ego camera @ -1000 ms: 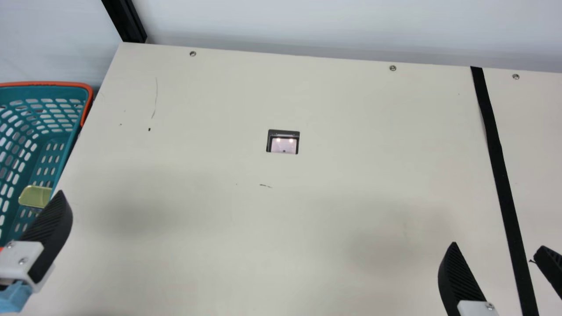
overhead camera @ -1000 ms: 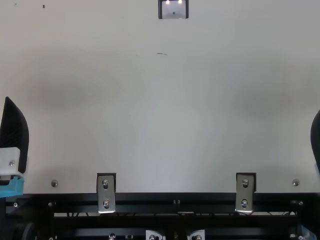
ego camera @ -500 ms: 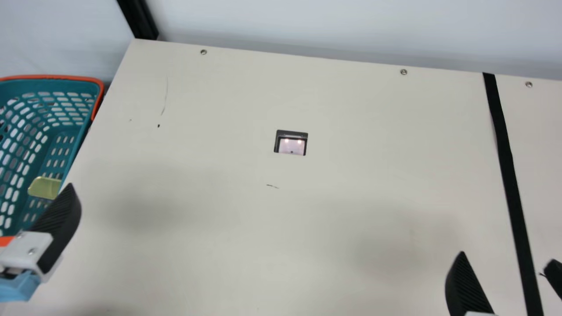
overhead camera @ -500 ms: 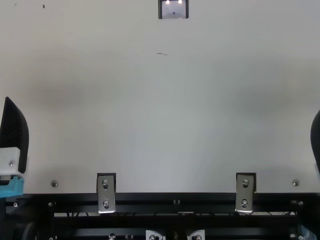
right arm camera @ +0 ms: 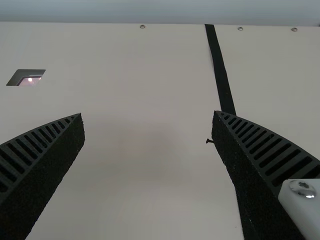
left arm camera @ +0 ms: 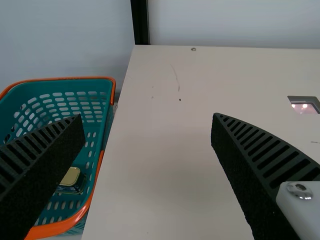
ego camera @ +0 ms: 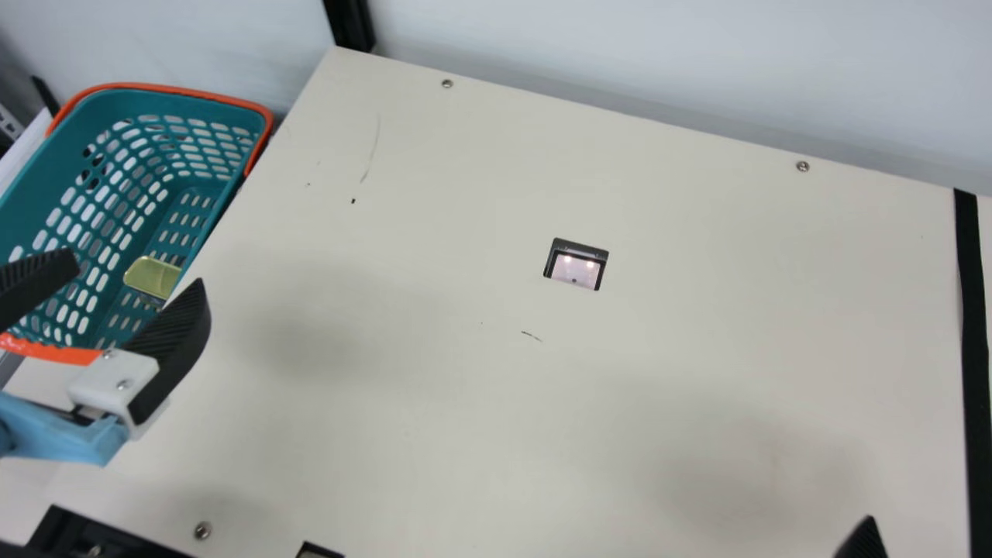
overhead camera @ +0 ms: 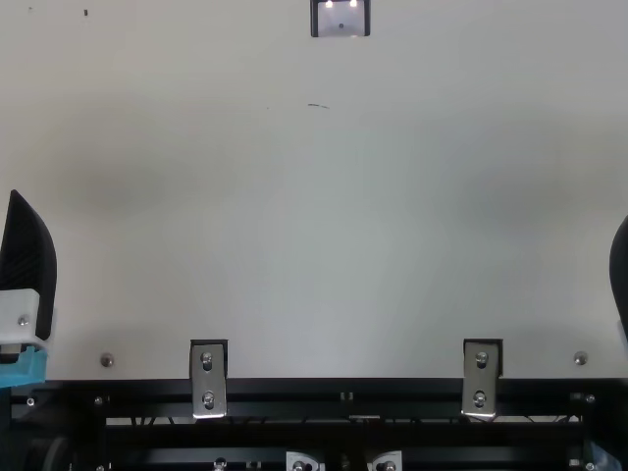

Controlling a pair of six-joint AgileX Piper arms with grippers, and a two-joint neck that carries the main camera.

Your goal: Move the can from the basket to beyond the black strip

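Left hand (ego camera: 139,270) and right hand (ego camera: 863,541) spread wide; basket walls (ego camera: 101,110) surround the can (ego camera: 153,277).

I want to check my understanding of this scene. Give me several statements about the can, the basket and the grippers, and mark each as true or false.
1. The can lies inside the basket. True.
2. The left gripper is open. True.
3. The can is already beyond the black strip. False: it is in the basket, at the robot's left, and the strip is towards the right.
4. The right gripper is closed. False: its two fingers stand apart.
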